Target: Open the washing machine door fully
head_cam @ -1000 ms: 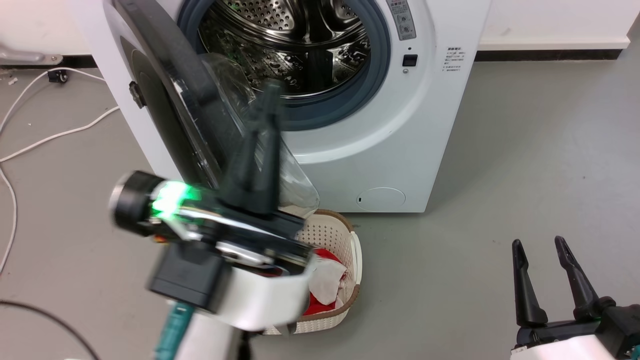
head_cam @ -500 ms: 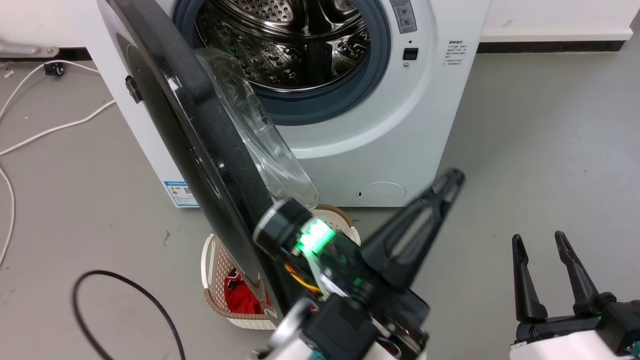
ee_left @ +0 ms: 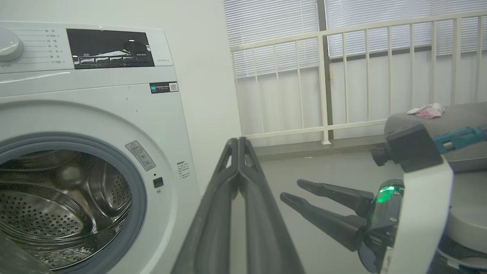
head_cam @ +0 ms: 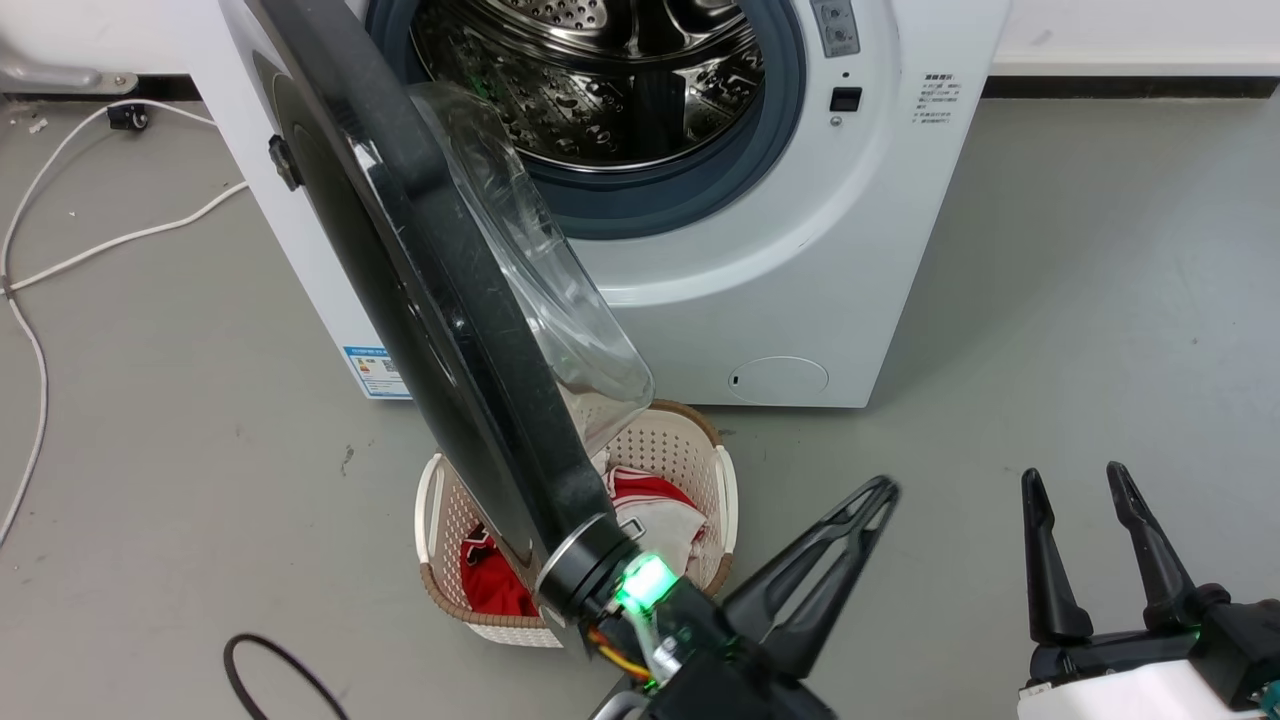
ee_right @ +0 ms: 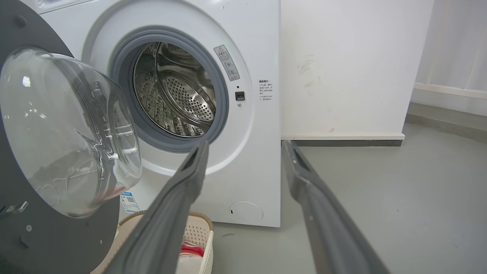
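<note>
I'm in the closing stretch of the opening step. In my head view the washing machine door [head_cam: 420,300] hangs from its hinge at about 10 o'clock on the washing machine [head_cam: 760,270]. It stands roughly square to the white front, and its free edge reaches down toward 6 o'clock. The clear glass bowl [head_cam: 540,300] faces 3 o'clock, and the steel drum [head_cam: 600,90] lies fully exposed at 12 o'clock. The door's lower edge hangs above a perforated laundry basket [head_cam: 690,450] holding red and white clothes [head_cam: 640,500].

My left claw [head_cam: 875,495] sits at 5 o'clock and points toward 1 o'clock. Its fingers are pressed together with nothing between them, which the left wrist view [ee_left: 239,146] confirms. The claw is off the door, but I cannot tell whether the wrist behind it touches the door's edge. My right claw [head_cam: 1072,478] waits at 4 o'clock, spread wide and empty, well apart from the machine.

I judge that the door has more swing left toward 9 o'clock. For the next move I would lay the closed left claw against the black inner rim, not the glass, and push it steadily toward 9 o'clock. The wrist has to stay above the basket as I do this.
</note>
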Controlling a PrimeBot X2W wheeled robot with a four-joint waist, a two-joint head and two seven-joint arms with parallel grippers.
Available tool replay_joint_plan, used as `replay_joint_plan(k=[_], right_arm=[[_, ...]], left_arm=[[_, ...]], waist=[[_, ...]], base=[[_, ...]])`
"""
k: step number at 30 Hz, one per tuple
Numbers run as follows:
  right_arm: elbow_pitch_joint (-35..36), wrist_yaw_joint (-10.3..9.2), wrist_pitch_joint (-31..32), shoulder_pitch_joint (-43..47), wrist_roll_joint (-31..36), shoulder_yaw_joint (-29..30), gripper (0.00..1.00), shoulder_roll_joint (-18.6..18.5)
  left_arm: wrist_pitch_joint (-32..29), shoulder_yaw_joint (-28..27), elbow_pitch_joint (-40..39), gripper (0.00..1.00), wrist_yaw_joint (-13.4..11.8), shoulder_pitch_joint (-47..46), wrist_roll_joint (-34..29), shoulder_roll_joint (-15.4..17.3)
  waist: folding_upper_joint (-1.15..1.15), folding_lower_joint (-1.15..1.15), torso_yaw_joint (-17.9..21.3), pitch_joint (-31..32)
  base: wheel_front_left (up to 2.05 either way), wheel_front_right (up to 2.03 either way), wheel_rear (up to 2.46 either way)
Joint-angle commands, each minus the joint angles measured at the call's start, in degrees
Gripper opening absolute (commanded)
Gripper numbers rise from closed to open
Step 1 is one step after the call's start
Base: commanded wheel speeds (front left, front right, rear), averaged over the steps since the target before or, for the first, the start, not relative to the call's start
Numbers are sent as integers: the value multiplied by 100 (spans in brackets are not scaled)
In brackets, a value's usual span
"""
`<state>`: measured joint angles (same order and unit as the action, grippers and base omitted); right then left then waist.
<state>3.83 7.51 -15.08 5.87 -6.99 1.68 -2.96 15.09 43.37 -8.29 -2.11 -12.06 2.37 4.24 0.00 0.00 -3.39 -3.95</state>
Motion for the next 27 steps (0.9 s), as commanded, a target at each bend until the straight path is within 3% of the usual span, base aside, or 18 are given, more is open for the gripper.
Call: replay_joint_plan(k=[1,11,27], right_arm=[[-2,-4,-12,-82,16,-5,100,15],[-37,-4,-12,-145,21,-6,100,15],[-146,-4,-12,-124,64,-30,100,15]], left_arm=[[12,-55,68,0,-41,144,35,65],[12,-446,441,0,-158,614,136,331],[6,-1492,756,0,-344,874,213,405]], waist=[[0,0,-7,-19],[0,0,-20,-140],[0,0,-203,-228]], base=[[0,0,0],[0,0,0],[0,0,0]])
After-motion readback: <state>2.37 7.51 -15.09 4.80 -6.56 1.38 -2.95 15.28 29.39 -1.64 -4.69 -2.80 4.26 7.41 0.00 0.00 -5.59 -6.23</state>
